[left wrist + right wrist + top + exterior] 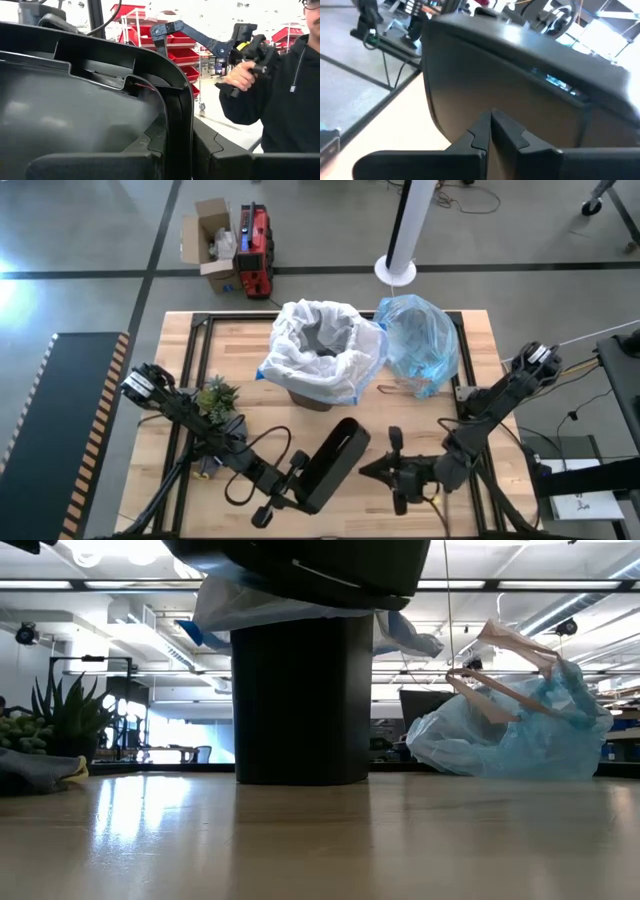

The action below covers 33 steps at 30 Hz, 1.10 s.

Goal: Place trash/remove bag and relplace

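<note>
The wooden table [470, 350] takes up the middle and lower part of the high view. Toward twelve o'clock of its middle stands the dark bin [318, 368], lined with a white bag [290, 345] folded over its rim. Just beside the bin at three o'clock lies the light-blue bag [418, 345], bunched and knotted on the table, touching or nearly touching the white liner. No loose trash shows on the table, so the fill and the swap look done, with only the lid left.

That black bin lid [335, 463] hangs tilted at six o'clock from the bin, well apart from it. The left tool [296, 480] grips the lid's near edge, its fingers narrow around the rim. The right tool [385, 471] sits just beside the lid at its three o'clock side, fingers pressed together and empty, tips pointing at the lid's face. A small green plant [216, 397] stands at nine o'clock. A person [280, 90] stands beyond the table.

The risk is the one-sided hold: the lid could pivot or slip out of the left tool. Carried low, it could snag the white liner and drag it off the rim, or nudge the blue bag.
</note>
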### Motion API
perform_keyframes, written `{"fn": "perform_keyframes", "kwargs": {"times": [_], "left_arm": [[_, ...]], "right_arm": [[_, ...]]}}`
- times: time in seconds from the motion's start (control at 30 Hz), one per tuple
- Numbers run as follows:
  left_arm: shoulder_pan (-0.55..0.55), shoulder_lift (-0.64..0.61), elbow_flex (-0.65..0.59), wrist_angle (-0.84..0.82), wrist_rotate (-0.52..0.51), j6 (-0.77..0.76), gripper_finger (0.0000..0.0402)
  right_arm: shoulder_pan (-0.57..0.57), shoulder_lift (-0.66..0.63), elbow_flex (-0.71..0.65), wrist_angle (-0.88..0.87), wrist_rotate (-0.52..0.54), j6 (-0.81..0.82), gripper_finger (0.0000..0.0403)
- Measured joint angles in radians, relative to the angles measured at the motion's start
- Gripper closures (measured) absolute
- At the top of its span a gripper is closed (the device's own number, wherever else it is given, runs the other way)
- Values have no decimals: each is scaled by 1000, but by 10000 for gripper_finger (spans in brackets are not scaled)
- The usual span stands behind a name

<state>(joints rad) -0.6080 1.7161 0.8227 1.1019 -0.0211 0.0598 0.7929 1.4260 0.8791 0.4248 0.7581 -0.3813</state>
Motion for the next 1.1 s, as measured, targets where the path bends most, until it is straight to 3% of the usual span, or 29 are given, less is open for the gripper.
{"fn": "perform_keyframes", "kwargs": {"times": [0.23,0.37,0.5,0.6,0.73,0.93,1.1], "left_arm": [[3,0,0,-36,2,-24,372],[16,0,0,-101,7,-93,372],[16,11,0,-65,-7,-143,372],[15,32,0,-10,-19,-194,372],[25,82,0,-7,-21,-295,372],[32,124,9,32,-24,-424,372],[35,123,42,-28,16,-451,372]], "right_arm": [[64,-34,0,18,358,-83,400],[45,-34,1,2,406,-85,400],[44,-44,1,-39,473,-54,393],[44,-58,1,-72,395,-2,360],[32,-86,4,-132,158,41,280],[-55,-40,216,-601,-132,307,147],[-139,75,388,-853,-282,331,82]]}}
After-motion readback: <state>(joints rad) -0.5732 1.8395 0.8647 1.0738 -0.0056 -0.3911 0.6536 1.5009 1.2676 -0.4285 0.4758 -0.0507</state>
